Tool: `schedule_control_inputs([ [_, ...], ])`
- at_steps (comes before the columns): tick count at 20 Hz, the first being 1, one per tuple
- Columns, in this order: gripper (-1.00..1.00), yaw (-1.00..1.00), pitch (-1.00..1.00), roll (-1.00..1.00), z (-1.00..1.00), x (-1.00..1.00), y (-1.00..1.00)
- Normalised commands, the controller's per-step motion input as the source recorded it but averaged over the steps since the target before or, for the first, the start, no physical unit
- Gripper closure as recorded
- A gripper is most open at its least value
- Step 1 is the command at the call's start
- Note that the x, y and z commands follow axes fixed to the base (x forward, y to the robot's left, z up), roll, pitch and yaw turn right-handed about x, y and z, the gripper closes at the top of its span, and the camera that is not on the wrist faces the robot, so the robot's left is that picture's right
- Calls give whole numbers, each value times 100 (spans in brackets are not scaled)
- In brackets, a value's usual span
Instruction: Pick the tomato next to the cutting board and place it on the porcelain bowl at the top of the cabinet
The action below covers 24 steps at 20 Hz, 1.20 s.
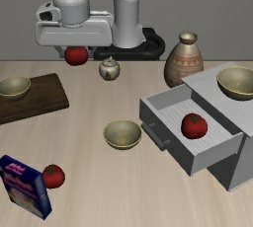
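The round red tomato [75,57] hangs just under the robot's white gripper [75,52], whose two dark fingers close on it from either side. It is held above the far edge of the light wooden table [89,172], just beyond the far right corner of the dark brown wooden cutting board [40,101]. A small tan bowl [14,88] sits on that board. To the exterior view's right of the held tomato stands a small cream lidded jar [110,69], and further right a brown ribbed ceramic vase [186,61].

The grey cabinet [222,157] has its upper drawer pulled open, with a second red tomato [194,125] inside. The porcelain bowl [237,83] rests on the cabinet's top. Another tan bowl [124,133] sits on the table beside the drawer. At the near left, a blue box [25,184] leans beside a third red tomato [52,177]; its printing is unreadable.
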Motion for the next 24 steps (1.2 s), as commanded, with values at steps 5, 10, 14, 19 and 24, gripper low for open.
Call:
schedule_control_inputs([
  [5,100,0,0,0,40,80,0],
  [10,100,0,0,0,0,80,40],
  [14,100,0,0,0,0,0,100],
  [19,100,0,0,0,0,0,100],
  [24,100,0,0,0,0,0,100],
])
